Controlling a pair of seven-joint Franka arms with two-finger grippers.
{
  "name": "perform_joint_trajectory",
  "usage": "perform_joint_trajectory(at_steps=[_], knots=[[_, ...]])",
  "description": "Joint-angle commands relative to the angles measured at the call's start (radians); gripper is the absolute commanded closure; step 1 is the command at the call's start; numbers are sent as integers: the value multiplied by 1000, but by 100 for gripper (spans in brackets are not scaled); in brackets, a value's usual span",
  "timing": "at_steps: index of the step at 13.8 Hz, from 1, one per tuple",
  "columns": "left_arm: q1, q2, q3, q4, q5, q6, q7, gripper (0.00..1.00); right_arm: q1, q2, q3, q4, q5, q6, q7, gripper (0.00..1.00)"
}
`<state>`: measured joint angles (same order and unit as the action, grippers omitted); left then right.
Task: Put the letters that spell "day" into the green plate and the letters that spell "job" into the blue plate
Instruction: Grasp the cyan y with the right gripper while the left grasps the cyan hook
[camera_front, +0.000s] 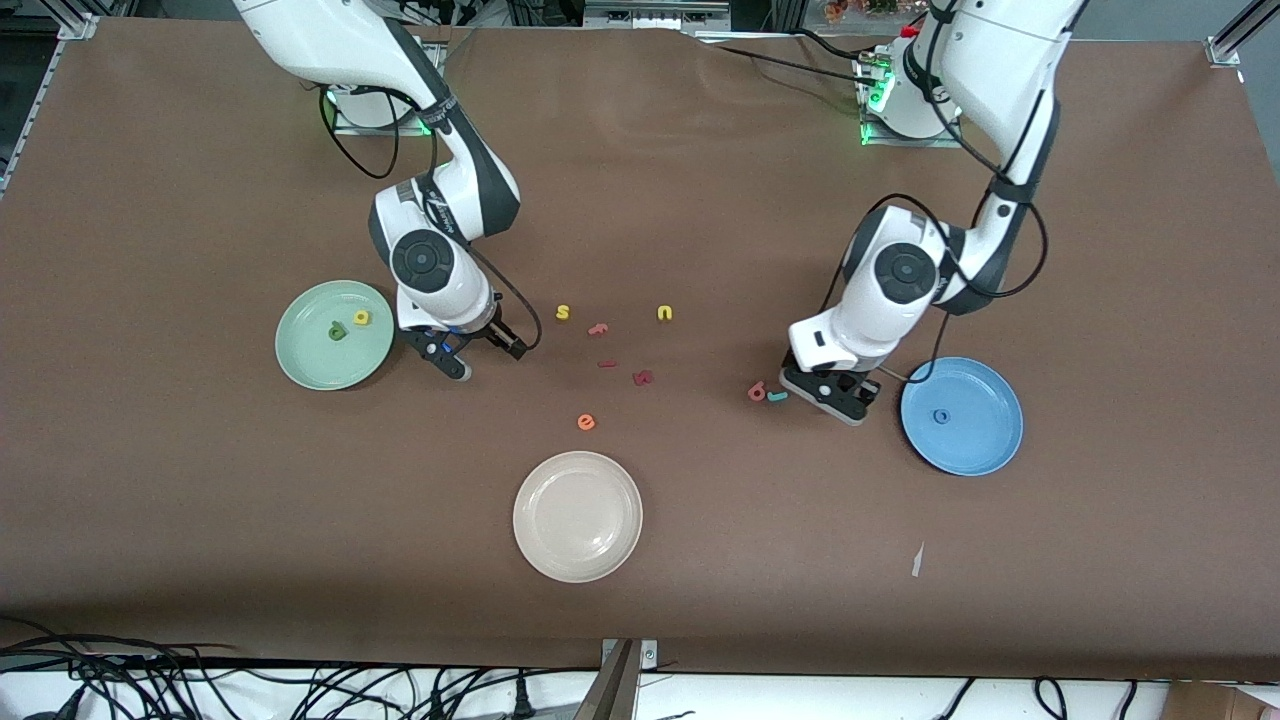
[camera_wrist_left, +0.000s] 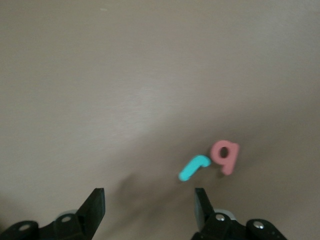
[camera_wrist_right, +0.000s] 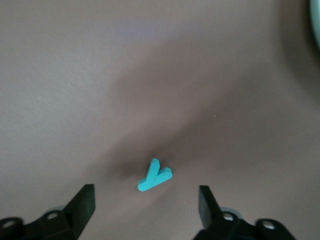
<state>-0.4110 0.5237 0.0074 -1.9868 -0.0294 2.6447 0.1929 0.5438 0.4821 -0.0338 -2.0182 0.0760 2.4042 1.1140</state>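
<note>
A brown table (camera_front: 700, 560) carries a green plate (camera_front: 300, 360), a cream-white plate (camera_front: 577, 545) and a blue plate (camera_front: 985, 440). Loose foam letters are scattered between them: yellow "s" (camera_front: 563, 312), yellow "u" (camera_front: 665, 313), orange "e" (camera_front: 586, 422), salmon "b" (camera_front: 757, 391), teal "j" (camera_front: 777, 396), teal "y" (camera_wrist_right: 154, 176).

We get even overhead light in front; both wrist views are soft, blurry, with faint shadows.

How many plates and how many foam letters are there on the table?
Plates: 3 (green plate, blue plate, cream plate)
Foam letters: 12, counting the teal y shown only in the right wrist view
Total: 15
</note>
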Motion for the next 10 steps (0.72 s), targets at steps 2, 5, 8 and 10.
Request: perform_joint_trajectory(at_steps=[2, 5, 8, 10], knots=[[-55, 64, 14, 57, -15, 34, 16, 20, 19, 1, -6, -45, 7, 67, 21, 19], [-57, 68, 14, 56, -12, 38, 17, 23, 18, 3, -6, -57, 7, 91, 29, 33], [-57, 84, 14, 52, 47, 40, 25, 36, 18, 20, -8, -82, 8, 173, 29, 33], [-57, 82, 14, 52, 54, 40, 25, 35, 18, 23, -8, -100, 8, 210, 27, 34]])
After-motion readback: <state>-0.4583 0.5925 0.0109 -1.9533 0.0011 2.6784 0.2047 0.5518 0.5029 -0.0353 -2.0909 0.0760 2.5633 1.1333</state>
